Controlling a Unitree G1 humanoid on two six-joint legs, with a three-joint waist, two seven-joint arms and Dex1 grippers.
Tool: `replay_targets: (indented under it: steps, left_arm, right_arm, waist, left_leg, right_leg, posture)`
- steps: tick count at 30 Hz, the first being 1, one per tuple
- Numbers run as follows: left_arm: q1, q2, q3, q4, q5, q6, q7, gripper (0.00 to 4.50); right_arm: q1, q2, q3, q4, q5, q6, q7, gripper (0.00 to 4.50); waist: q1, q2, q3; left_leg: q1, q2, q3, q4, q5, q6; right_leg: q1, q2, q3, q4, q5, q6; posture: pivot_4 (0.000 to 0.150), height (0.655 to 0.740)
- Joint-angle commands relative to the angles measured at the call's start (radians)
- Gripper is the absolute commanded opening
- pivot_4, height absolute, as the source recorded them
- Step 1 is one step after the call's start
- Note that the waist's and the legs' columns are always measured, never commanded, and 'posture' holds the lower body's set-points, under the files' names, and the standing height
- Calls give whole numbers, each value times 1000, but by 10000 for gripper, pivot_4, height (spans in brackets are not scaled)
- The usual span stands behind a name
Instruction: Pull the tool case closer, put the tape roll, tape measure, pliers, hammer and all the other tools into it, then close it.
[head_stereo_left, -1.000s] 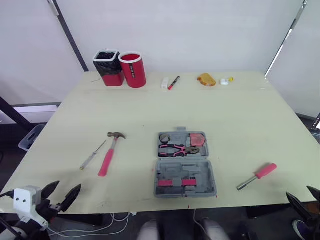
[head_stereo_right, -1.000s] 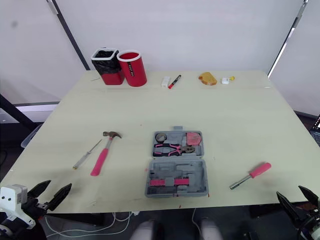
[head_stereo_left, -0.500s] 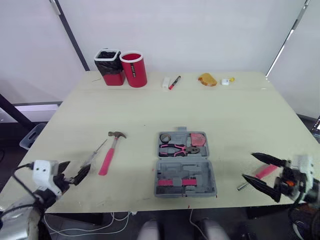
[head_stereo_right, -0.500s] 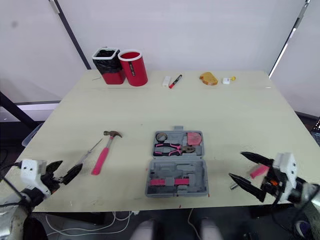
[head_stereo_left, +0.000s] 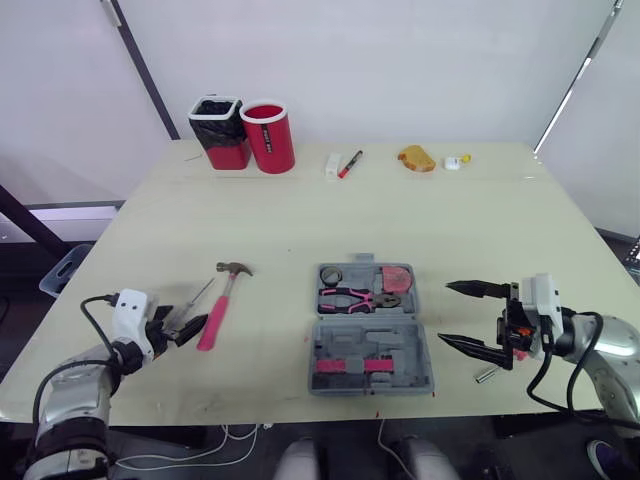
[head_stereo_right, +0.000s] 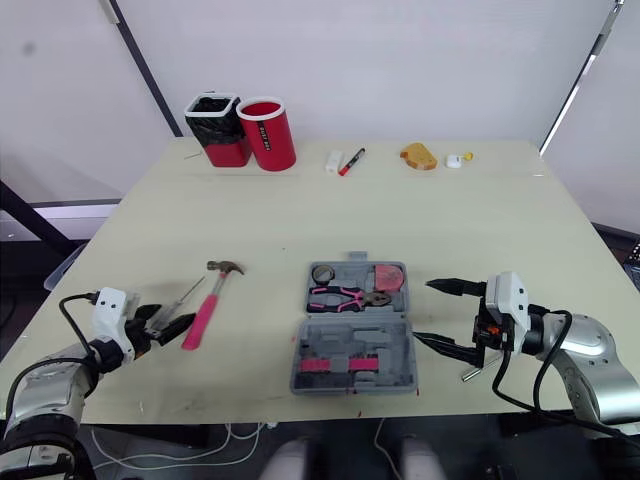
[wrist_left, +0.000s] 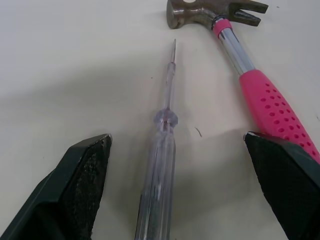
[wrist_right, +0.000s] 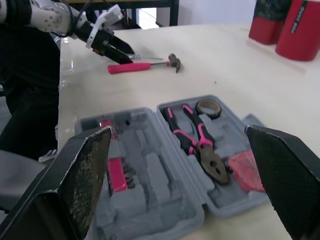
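The grey tool case lies open near the table's front edge, holding a tape roll, pink pliers and a pink tape measure. To its left lie a pink-handled hammer and a clear screwdriver. My left gripper is open, its fingers on either side of the clear screwdriver's handle. Just right of the case, my right gripper is open and points at its side. A pink-handled screwdriver lies mostly hidden behind it, with only the metal tip showing.
At the table's far edge stand a red cup and a black-lined red bin. Also there are a white eraser, a marker, an orange object and a small white piece.
Both arms have come in over the table. The left gripper reached forward to the clear screwdriver. The right gripper moved left to the case's side, covering the pink-handled screwdriver.
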Motion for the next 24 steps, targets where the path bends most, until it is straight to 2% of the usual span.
replay_targets:
  steps: [1,7,9,17,24]
  left_arm:
    - [-19,32,-16,49,26,-36,-27,36445]
    - [-48,32,-13,102,30,-62,-32,7752]
    - [-56,33,-10,115,31,-67,-27,1091]
    - [-73,40,9,132,22,-104,-11,1177]
    - [14,16,94,-112,-82,-156,-22,1176]
  right_arm:
    - [-12,3,3,-22,9,-8,12,45000]
    - [-29,4,17,-41,31,14,23,45000]
    - [-34,4,21,-46,36,23,29,45000]
    - [-49,5,40,-36,23,21,41,45000]
    - [-45,6,41,-47,21,17,35,45000]
  waist:
    - [-1,0,0]
    - [-1,0,0]
    - [0,0,0]
    - [-1,0,0]
    - [-2,0,0]
  left_leg:
    - [0,0,0,0,0,0]
    - [0,0,1,0,0,0]
    - [0,0,1,0,0,0]
    - [1,0,0,0,0,0]
    - [0,0,0,0,0,0]
  right_leg:
    - [0,0,0,0,0,0]
    - [0,0,0,0,0,0]
    - [0,0,0,0,0,0]
    - [0,0,0,1,0,0]
    - [0,-1,0,1,0,0]
  posture:
    - [1500,7400]
    - [1500,7400]
    - [1500,7400]
    - [1500,7400]
    - [1500,7400]
